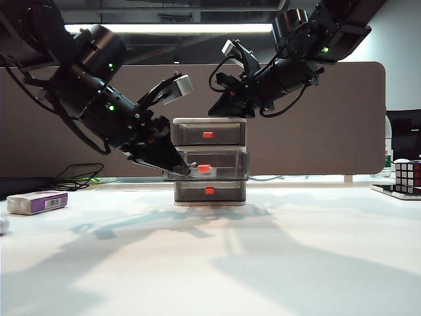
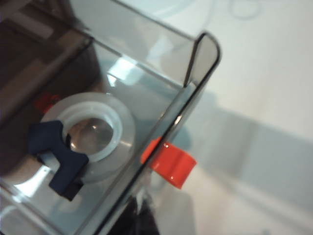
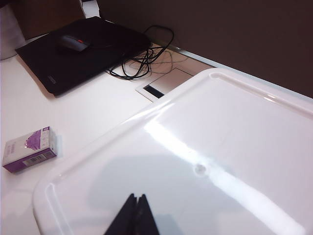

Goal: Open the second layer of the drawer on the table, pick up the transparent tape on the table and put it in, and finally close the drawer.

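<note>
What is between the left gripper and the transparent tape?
In the left wrist view, the second layer's front wall with its red tab: the transparent tape lies inside, the left gripper outside. The right gripper is above the drawer's top.

A purple-and-white box (image 1: 37, 202) lies far from a Rubik's cube (image 1: 408, 176).

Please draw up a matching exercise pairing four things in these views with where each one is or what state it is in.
Things:
1. transparent tape
2. second layer
3. purple-and-white box
4. right gripper

Places or states:
A. on the table, far to the left of the drawer
B. lying inside the middle drawer
C. jaws shut, over the drawer's white top
D. pulled partly out, red tab forward

The left gripper is at that drawer's front.

Pairs: 1-B, 2-D, 3-A, 4-C
</note>
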Action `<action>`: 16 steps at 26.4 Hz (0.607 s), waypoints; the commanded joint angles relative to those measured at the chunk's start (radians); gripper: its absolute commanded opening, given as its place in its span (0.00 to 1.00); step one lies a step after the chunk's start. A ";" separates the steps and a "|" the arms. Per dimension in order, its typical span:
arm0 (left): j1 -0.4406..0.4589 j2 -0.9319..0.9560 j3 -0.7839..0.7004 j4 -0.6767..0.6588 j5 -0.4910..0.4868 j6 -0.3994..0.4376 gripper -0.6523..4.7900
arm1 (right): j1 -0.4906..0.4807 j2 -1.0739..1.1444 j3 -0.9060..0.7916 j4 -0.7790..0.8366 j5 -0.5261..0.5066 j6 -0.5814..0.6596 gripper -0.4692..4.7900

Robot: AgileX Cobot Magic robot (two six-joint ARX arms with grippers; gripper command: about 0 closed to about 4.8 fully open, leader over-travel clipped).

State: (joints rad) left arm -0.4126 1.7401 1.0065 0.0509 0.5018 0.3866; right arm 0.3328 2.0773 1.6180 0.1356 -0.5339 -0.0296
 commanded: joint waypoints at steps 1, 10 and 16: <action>-0.002 0.021 0.003 0.109 -0.035 -0.030 0.11 | 0.001 0.002 0.004 -0.027 0.000 0.002 0.08; -0.002 0.064 0.003 0.323 -0.118 -0.053 0.11 | 0.002 0.002 0.003 -0.050 -0.003 -0.006 0.08; 0.001 0.119 0.003 0.459 -0.140 -0.054 0.11 | 0.002 0.002 0.003 -0.067 -0.003 -0.026 0.08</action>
State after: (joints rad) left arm -0.4122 1.8500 1.0077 0.4515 0.3698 0.3389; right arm 0.3332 2.0769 1.6226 0.1127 -0.5346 -0.0463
